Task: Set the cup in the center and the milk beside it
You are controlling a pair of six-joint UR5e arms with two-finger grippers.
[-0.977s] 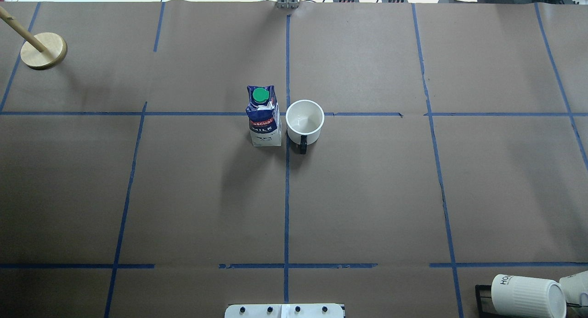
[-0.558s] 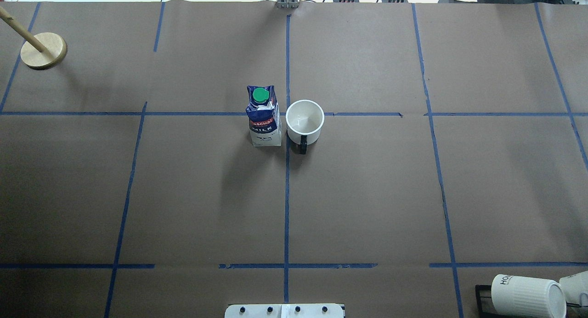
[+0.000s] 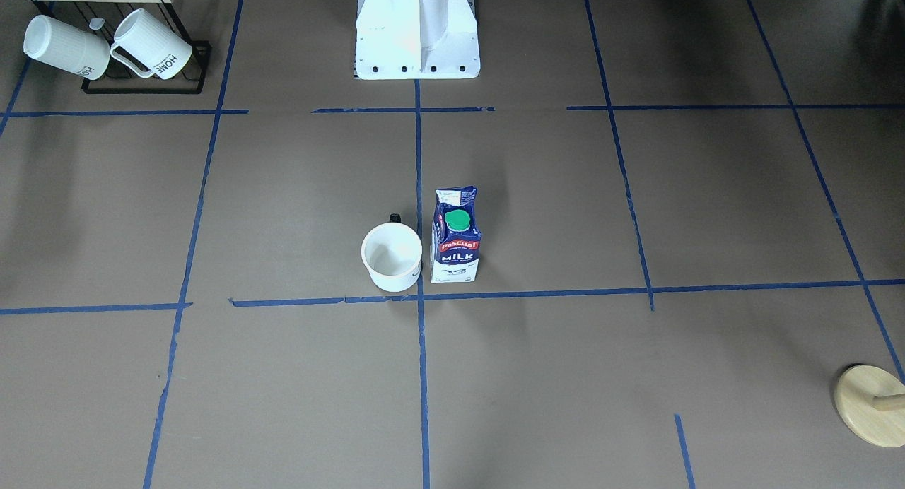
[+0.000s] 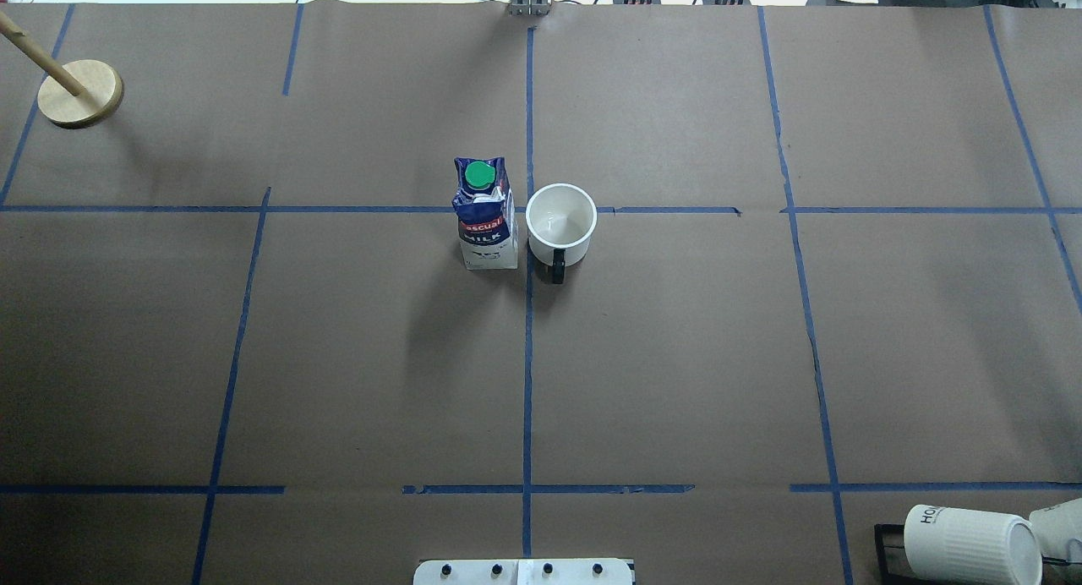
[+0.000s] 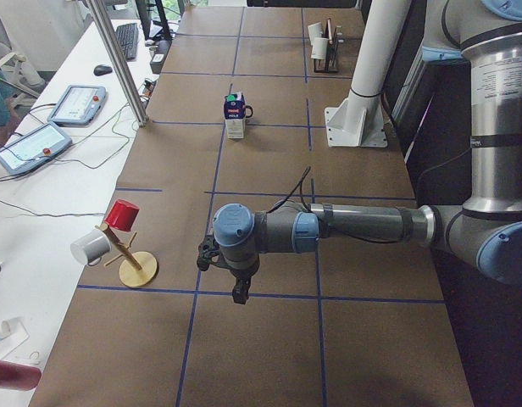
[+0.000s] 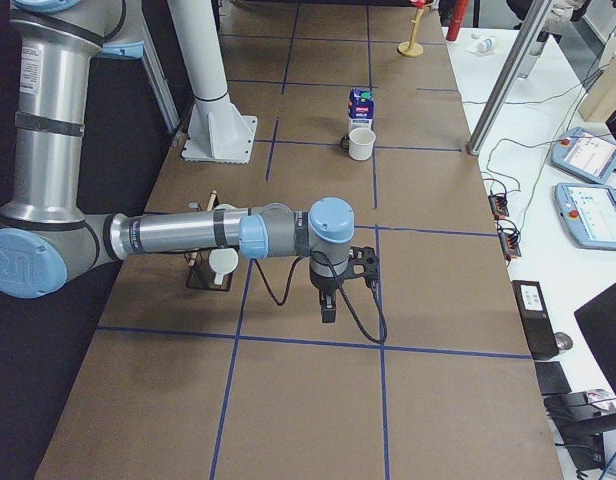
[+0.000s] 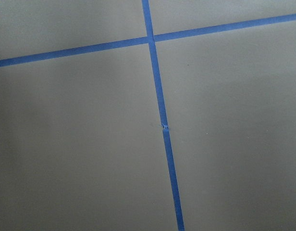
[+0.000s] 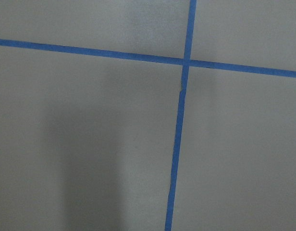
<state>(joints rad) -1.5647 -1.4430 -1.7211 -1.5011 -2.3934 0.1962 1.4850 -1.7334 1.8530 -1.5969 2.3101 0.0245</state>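
Note:
The cup point(image 4: 561, 215), a small white mug with a black handle, stands upright at the table's center, just right of the middle tape line; it also shows in the front view point(image 3: 391, 257). The milk point(image 4: 485, 217), a dark blue carton with a green cap, stands upright close beside the cup on its left point(image 3: 456, 238). Neither gripper is near them. The left gripper point(image 5: 238, 292) hangs over the table's left end. The right gripper point(image 6: 328, 310) hangs over the right end. Both show only in side views, so I cannot tell whether they are open or shut. Both wrist views show bare paper and tape.
A black rack point(image 3: 141, 86) with two white ribbed "HOME" mugs point(image 4: 972, 543) sits at the near right corner. A wooden mug tree point(image 4: 80, 93) with a red cup point(image 5: 123, 214) and a white cup stands at the far left. The robot base point(image 3: 417, 37) is at the near edge.

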